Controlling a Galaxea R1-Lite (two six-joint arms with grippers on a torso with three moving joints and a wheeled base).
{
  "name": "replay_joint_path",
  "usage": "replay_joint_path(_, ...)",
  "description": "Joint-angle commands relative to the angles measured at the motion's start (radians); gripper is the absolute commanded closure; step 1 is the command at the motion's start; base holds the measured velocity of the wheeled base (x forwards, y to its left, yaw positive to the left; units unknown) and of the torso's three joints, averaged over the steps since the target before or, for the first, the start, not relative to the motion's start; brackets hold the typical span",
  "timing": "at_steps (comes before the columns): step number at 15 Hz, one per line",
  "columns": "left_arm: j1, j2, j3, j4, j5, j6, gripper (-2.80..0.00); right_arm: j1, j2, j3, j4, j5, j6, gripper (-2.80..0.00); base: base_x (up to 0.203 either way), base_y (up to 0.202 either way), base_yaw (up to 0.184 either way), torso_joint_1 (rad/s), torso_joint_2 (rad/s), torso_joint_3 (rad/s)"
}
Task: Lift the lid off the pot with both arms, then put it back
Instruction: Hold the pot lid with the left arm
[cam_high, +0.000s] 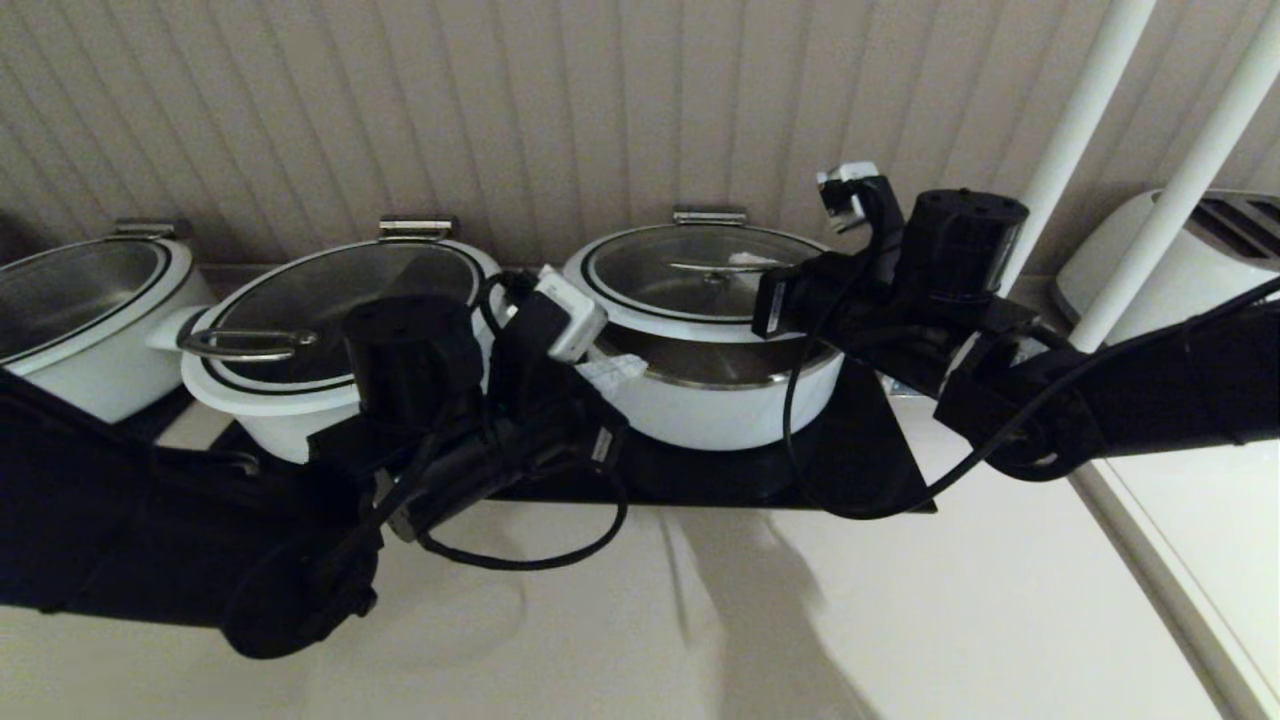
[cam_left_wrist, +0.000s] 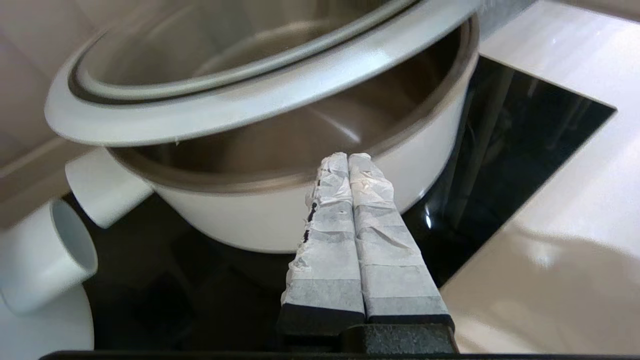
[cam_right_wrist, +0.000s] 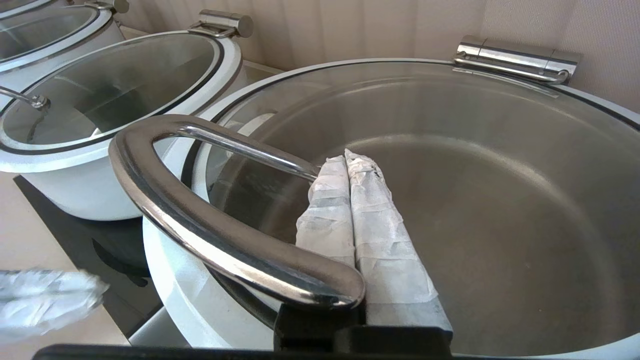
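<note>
The white pot (cam_high: 720, 405) stands on a black hob at centre. Its glass lid (cam_high: 690, 265), white-rimmed with a dark ring and a metal loop handle (cam_right_wrist: 200, 220), is hinged at the back and its front edge is raised, leaving a gap above the pot's rim. My left gripper (cam_left_wrist: 348, 157) is shut and empty, its tips at the pot's front rim (cam_left_wrist: 240, 185) under the raised lid (cam_left_wrist: 240, 107). My right gripper (cam_right_wrist: 345, 155) is shut, its fingers passed through the loop handle above the glass. The left gripper also shows in the head view (cam_high: 612, 372).
A second lidded white pot (cam_high: 330, 300) stands close on the left, a third (cam_high: 80, 300) beyond it. The black hob (cam_high: 860, 450) lies under them. Two white poles (cam_high: 1080, 120) and a toaster (cam_high: 1180, 260) stand at the right. The wall is directly behind.
</note>
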Motion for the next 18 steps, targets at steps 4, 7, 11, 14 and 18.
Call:
replay_joint_path(4,0.001,0.036,-0.044,-0.006,0.011,0.001,0.00,0.000,-0.009,0.001,-0.005,0.001,0.000,0.00,0.000,0.000,0.000,0.000,0.00,0.000)
replay_joint_path(7,0.012,0.047,-0.053,-0.006,0.012,0.001,0.00,0.000,-0.011,-0.001,-0.005,0.001,0.000,0.00,0.000,0.000,0.000,0.000,0.00,0.000)
replay_joint_path(11,0.029,0.071,-0.097,-0.006,0.012,0.001,0.00,0.000,-0.018,0.001,-0.005,0.001,0.000,0.00,0.000,0.000,0.000,0.000,0.00,0.000)
replay_joint_path(14,0.035,0.084,-0.112,-0.007,0.020,-0.001,0.00,0.000,-0.020,0.001,-0.005,0.001,0.000,0.00,0.000,0.000,0.000,0.000,0.00,0.000)
replay_joint_path(18,0.040,0.096,-0.127,-0.032,0.020,-0.019,0.00,0.000,-0.021,0.005,-0.006,0.001,0.000,0.00,0.000,0.000,0.000,0.000,0.00,0.000)
